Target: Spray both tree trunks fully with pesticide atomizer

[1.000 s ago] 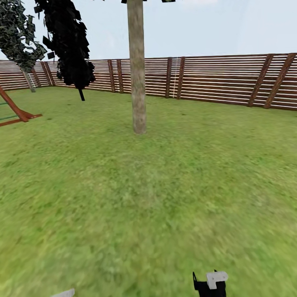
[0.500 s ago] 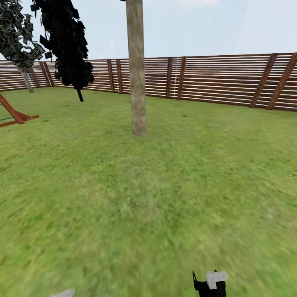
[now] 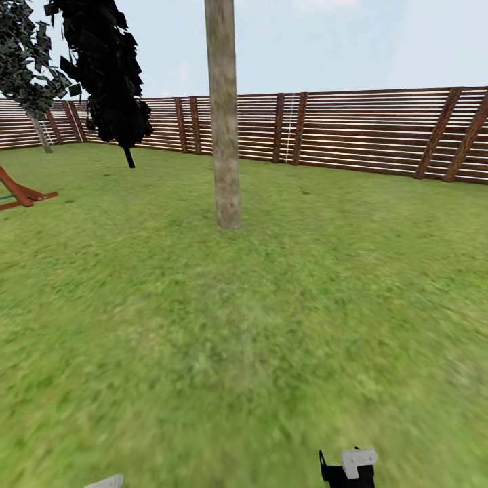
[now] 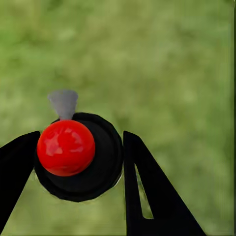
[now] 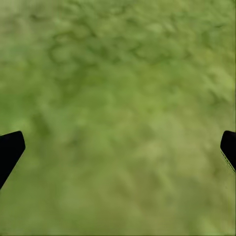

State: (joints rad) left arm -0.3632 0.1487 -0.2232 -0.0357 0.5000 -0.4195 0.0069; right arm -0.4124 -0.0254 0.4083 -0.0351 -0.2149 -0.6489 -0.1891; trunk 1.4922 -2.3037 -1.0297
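the pesticide atomizer [image 4: 78, 157], a black round body with a red top and a small grey nozzle, is seen from above in the left wrist view, clamped between the two black fingers of the left gripper [image 4: 78, 162] over blurred grass. in the right wrist view the right gripper [image 5: 118, 147] is held with its fingertips [image 5: 10, 147] spread wide apart, with nothing between them but the lawn [image 5: 118, 98]. in the head view a bare, pale grey-brown tree trunk [image 3: 224, 122] is seen upright ahead, near the middle of the grass, in front of the brown slatted fence [image 3: 366, 129]. a black conifer [image 3: 108, 74] stands further left.
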